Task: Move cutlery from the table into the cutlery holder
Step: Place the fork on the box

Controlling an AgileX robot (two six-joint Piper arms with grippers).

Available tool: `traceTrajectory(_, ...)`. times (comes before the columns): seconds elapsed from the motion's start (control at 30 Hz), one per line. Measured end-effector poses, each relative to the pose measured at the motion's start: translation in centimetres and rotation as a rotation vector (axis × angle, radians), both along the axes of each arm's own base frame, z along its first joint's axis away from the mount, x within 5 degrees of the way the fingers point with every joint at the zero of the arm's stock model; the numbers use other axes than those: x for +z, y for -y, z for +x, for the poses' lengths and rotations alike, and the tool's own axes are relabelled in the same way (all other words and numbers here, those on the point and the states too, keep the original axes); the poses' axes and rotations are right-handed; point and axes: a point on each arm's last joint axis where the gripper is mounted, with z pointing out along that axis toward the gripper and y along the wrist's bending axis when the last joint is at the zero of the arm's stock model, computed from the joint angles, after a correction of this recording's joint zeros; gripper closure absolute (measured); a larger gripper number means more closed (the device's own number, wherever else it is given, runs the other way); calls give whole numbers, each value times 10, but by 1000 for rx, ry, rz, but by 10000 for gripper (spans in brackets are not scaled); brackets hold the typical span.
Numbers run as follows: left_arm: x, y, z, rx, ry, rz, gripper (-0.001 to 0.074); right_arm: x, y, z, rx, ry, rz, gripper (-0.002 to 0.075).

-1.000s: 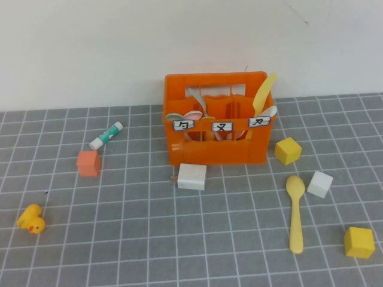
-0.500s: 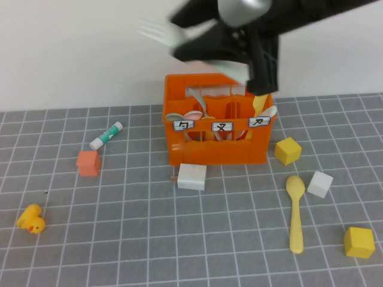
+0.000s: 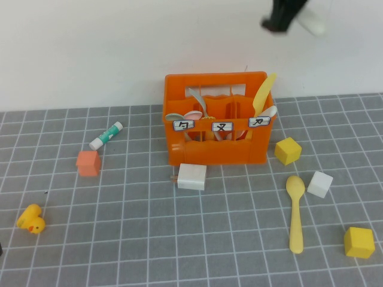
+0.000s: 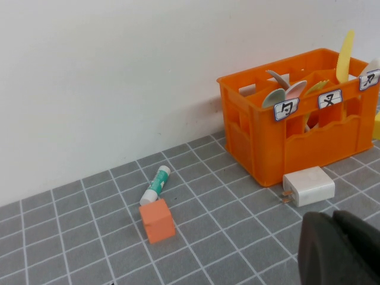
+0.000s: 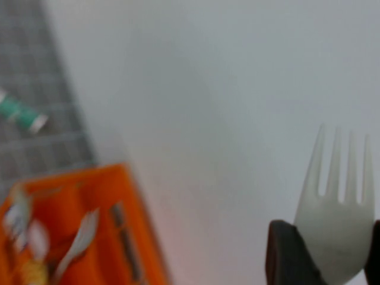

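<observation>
The orange cutlery holder (image 3: 216, 128) stands at the back of the tiled table (image 3: 149, 239), with a yellow piece (image 3: 264, 92) and grey and white pieces sticking out of its compartments. A yellow spoon (image 3: 295, 215) lies on the tiles to its front right. High above the holder's right end, at the top edge of the high view, my right gripper (image 3: 286, 17) is blurred. In the right wrist view it (image 5: 328, 252) is shut on a white fork (image 5: 335, 208), tines up, with the holder (image 5: 77, 237) below. My left gripper (image 4: 337, 228) is shut and empty, well above the table, away from the holder (image 4: 297, 136).
A white and green tube (image 3: 106, 135), an orange cube (image 3: 88, 162) and a yellow duck (image 3: 31, 219) lie left. A white plug block (image 3: 192, 176) sits against the holder's front. Two yellow cubes (image 3: 288, 150) (image 3: 359, 241) and a white cube (image 3: 319, 183) surround the spoon.
My right arm swept in over the holder carrying the white fork, then moved up and to the right, nearly out of the high view. Nothing on the table moved.
</observation>
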Motion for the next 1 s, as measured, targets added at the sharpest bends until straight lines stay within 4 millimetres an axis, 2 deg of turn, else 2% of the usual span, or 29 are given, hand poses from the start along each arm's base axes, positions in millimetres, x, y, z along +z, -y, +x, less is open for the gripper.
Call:
traceTrajectory(0.2, 0, 0, 0, 0, 0, 0, 735, 15, -2, 9, -67, 104, 273, 473)
traceTrajectory(0.37, 0, 0, 0, -1, 1, 2, 735, 0, -7, 17, -83, 141, 470, 473)
traceTrajectory(0.53, 0, 0, 0, -1, 3, 1, 735, -36, -11, 21, -72, 196, 667, 473)
traceTrajectory(0.77, 0, 0, 0, -1, 3, 1, 736, -93, -9, 19, -68, 187, 805, 473)
traceTrajectory(1.0, 1, 0, 0, -3, 8, -1, 735, -144, -21, 38, -45, 223, 890, 473)
